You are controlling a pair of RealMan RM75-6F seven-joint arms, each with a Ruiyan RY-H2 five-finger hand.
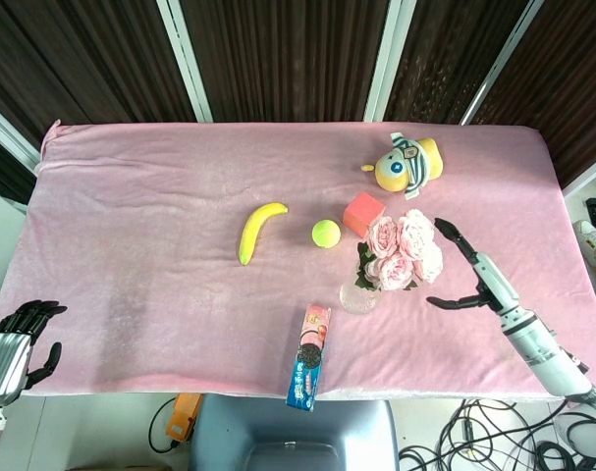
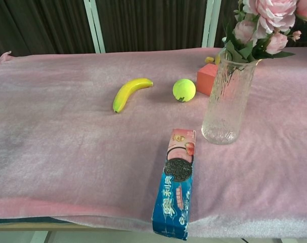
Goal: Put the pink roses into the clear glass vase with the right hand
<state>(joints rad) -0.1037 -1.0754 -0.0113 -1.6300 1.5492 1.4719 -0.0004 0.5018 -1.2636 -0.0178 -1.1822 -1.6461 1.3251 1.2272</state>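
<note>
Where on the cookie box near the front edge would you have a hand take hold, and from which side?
Probably across the cookie box's long narrow sides near its middle, coming from above. It lies flat on the pink cloth, its length running toward the table's front edge, so at its middle only the top and sides are free. The glass vase with the roses stands close on its right, so fingers should drop straight down rather than sweep in sideways.
</note>
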